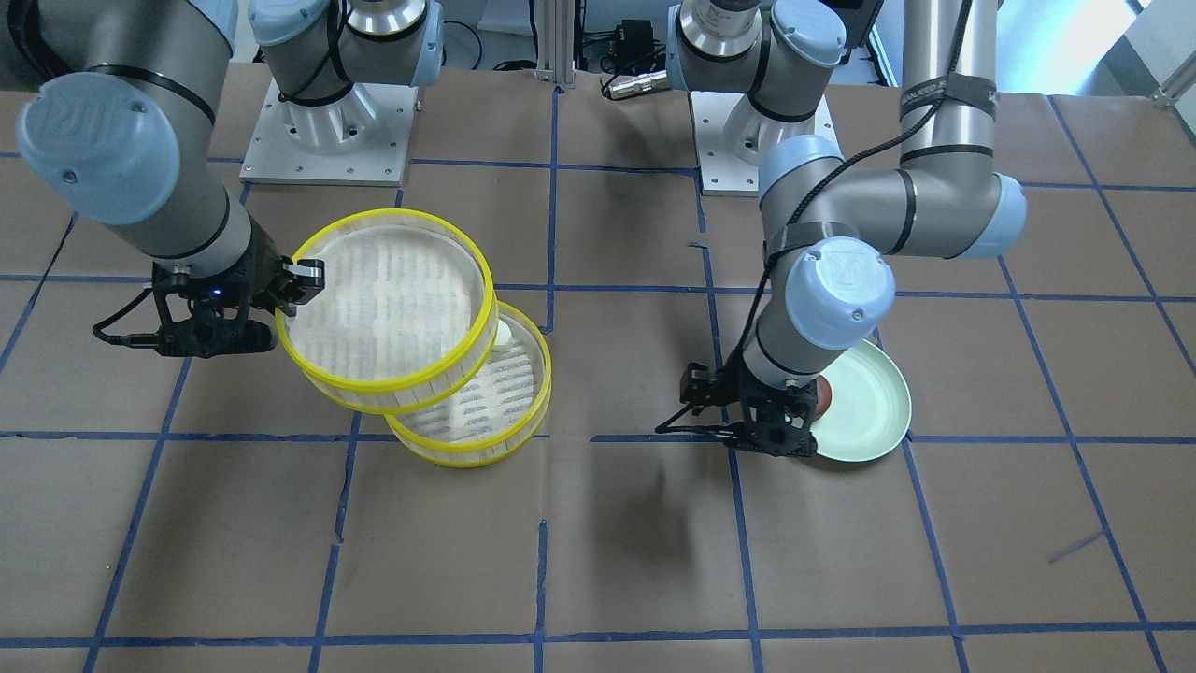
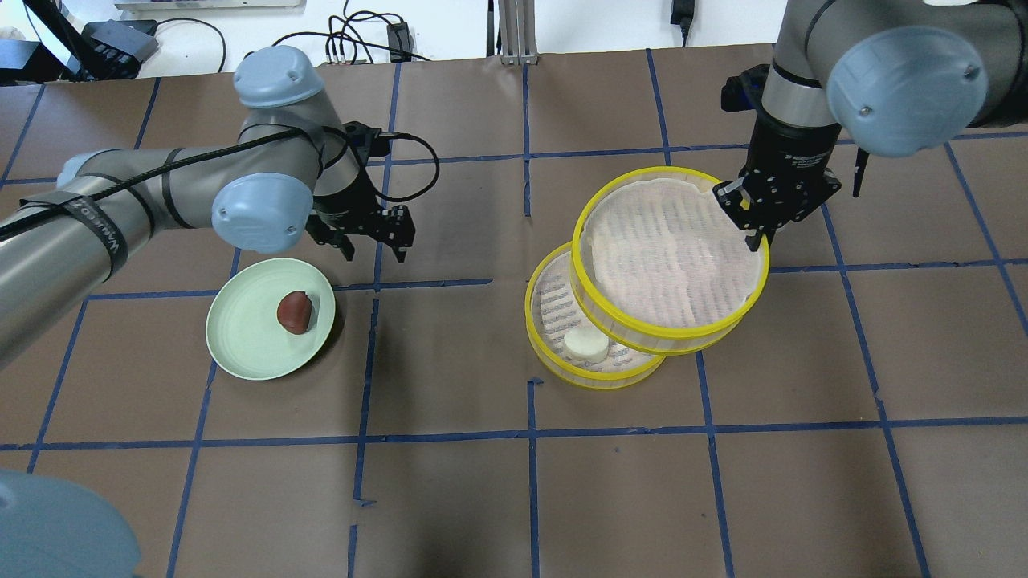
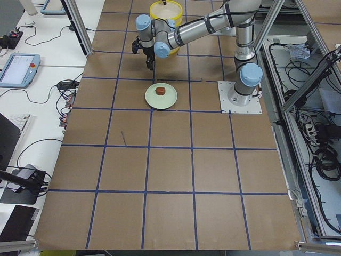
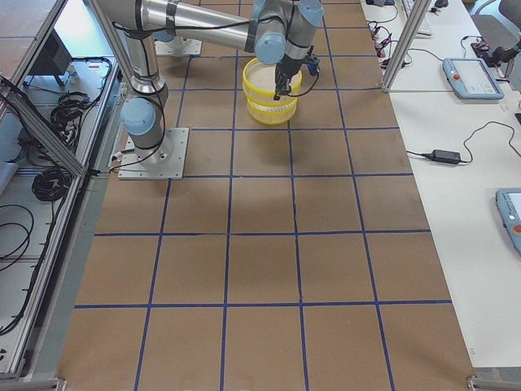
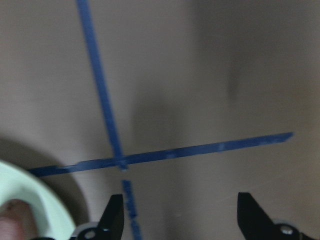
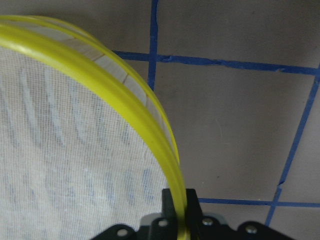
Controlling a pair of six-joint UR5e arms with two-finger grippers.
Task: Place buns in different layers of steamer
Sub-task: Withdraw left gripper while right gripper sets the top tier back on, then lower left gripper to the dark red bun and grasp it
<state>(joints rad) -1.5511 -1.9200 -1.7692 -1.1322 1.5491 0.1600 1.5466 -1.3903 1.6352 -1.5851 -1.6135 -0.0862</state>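
My right gripper (image 2: 759, 237) is shut on the yellow rim of the upper steamer layer (image 2: 666, 257) and holds it raised and offset over the lower layer (image 2: 554, 297). The wrist view shows the jaws pinching that rim (image 6: 150, 125). The white bun (image 2: 585, 345) lies in the lower layer, partly under the raised one. The reddish-brown bun (image 2: 295, 311) lies on the pale green plate (image 2: 241, 329). My left gripper (image 2: 376, 247) is open and empty, above the table just beyond the plate's far right edge; its wrist view (image 5: 182, 215) shows bare table between the fingers.
Brown paper table with a blue tape grid (image 2: 530, 433). Both arm bases (image 1: 327, 131) stand at the robot's side of the table. The plate's rim (image 5: 30, 200) shows at the lower left of the left wrist view.
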